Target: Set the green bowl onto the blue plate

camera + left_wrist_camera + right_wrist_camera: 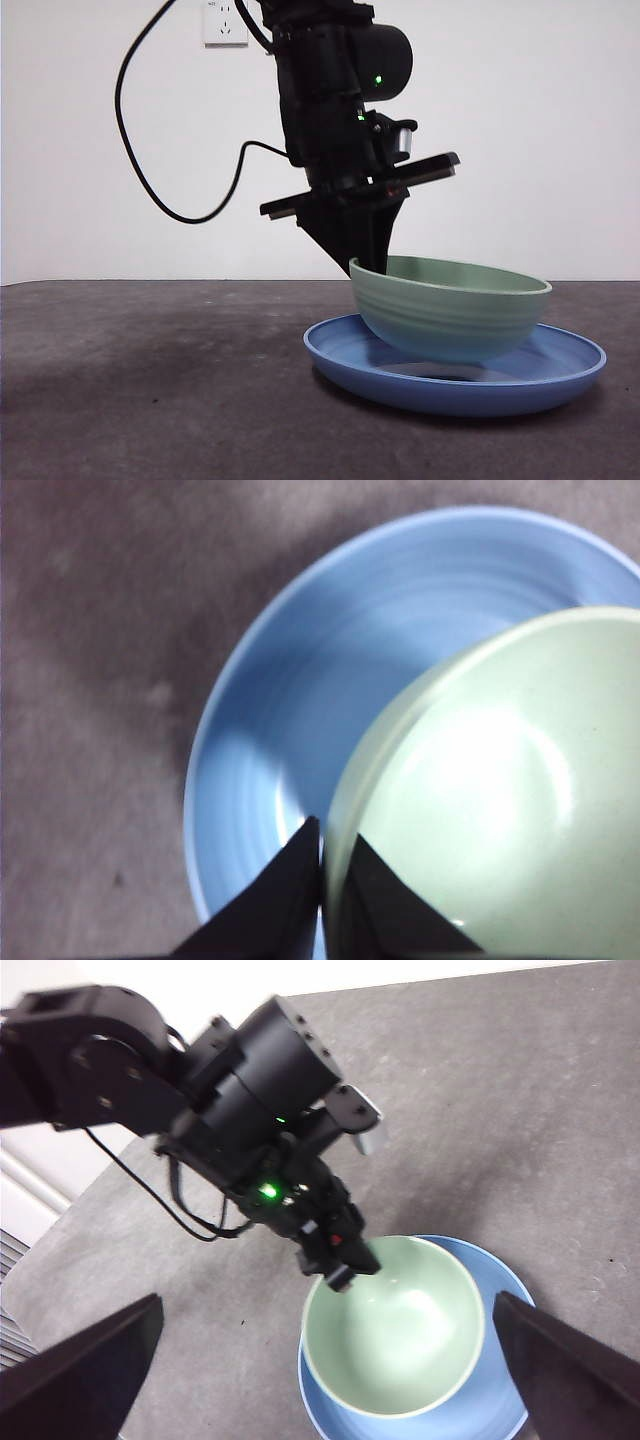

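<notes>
Front view has my left fingers [365, 262] clamped on the green bowl [450, 310] rim, hovering tilted over the blue plate [560, 375], so only lowering and release remain.

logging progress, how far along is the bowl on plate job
Nearly done. The left gripper is shut on the rim of the green bowl, holding it tilted over the blue plate, its base apparently just above the plate. Left: lower it flat and release. The right gripper waits open above.
</notes>
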Tool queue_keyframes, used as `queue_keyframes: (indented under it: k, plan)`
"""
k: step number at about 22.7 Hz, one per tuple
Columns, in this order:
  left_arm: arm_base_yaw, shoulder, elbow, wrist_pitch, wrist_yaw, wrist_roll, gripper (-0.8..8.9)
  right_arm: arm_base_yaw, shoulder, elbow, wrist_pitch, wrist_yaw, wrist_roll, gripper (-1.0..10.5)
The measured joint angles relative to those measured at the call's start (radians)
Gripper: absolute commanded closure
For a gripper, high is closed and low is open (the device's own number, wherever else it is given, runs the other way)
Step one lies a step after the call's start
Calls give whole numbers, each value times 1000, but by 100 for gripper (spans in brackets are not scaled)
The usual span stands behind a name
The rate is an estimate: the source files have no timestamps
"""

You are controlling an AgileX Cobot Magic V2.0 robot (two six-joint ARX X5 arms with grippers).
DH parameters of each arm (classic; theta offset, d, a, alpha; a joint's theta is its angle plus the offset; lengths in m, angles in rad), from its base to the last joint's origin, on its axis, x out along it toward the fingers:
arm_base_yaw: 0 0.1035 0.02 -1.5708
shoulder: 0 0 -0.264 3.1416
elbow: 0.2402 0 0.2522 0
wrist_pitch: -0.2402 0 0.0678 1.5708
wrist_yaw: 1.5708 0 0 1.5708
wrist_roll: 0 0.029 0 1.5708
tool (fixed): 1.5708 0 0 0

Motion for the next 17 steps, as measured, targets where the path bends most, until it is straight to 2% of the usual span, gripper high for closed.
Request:
queue_keyframes:
  k: [12, 13, 15, 16, 17]
  plan:
    - [0, 32, 2, 26, 0, -19, 772, 0, 0, 0, 0, 0, 0, 340]
    - [0, 32, 2, 26, 0, -22, 691, 0, 0, 0, 0, 0, 0, 340]
    - [0, 32, 2, 21, 0, -35, 433, 0, 0, 0, 0, 0, 0, 340]
    - [0, 32, 9, 2, 0, -39, 367, 0, 0, 0, 0, 0, 0, 340]
    - [1, 32, 27, -35, 0, -42, 339, 0, 0, 0, 0, 0, 0, 340]
